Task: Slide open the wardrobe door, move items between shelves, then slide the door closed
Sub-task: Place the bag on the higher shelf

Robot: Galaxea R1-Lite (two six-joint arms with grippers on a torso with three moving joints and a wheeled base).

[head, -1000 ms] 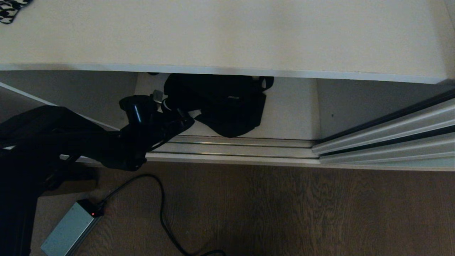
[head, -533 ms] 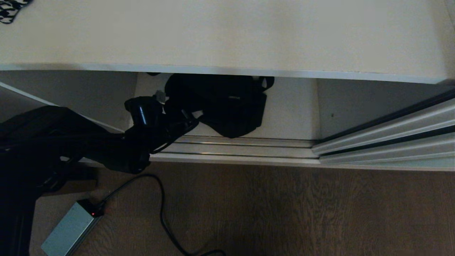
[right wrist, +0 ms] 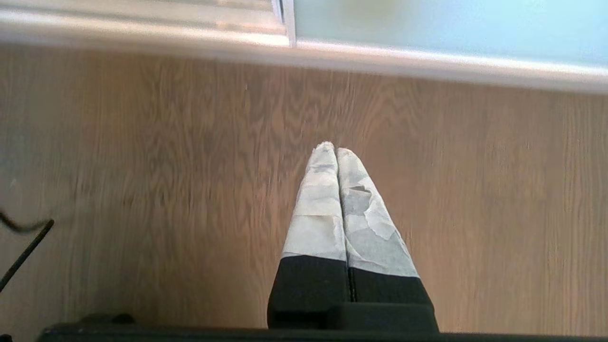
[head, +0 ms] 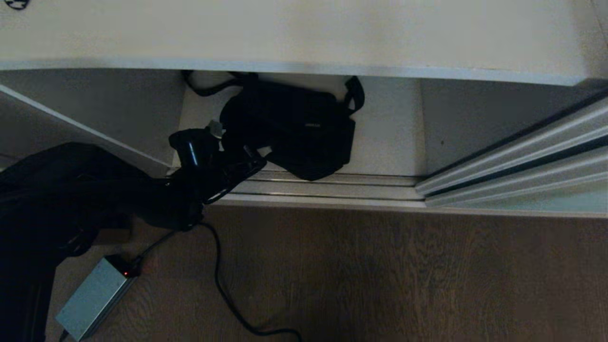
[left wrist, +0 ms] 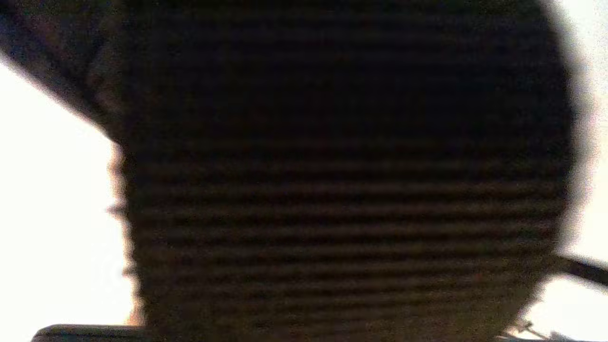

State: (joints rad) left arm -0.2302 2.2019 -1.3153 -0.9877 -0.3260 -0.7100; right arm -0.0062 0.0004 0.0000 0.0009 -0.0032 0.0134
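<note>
A black bag (head: pixel 294 133) lies on the wardrobe's lowest white shelf (head: pixel 384 133), under a wider shelf (head: pixel 304 33); its front edge hangs over the floor track (head: pixel 332 187). My left gripper (head: pixel 249 159) reaches in from the left and is shut on the bag's near left corner. Dark bag fabric (left wrist: pixel 332 166) fills the left wrist view and hides the fingers. The sliding wardrobe door (head: pixel 546 202) stands slid to the right, its frosted glass (right wrist: pixel 451 23) also in the right wrist view. My right gripper (right wrist: pixel 336 151) hangs shut and empty over the wooden floor.
A grey power box (head: pixel 92 297) with a red light lies on the floor at the near left, with a black cable (head: pixel 218 280) curling from it toward the middle. A patterned item (head: pixel 16 4) sits at the upper shelf's far left corner.
The whole head view has shifted as the camera drew back from the wardrobe. The bag has come forward over the track with my left gripper, and more of its strap shows.
</note>
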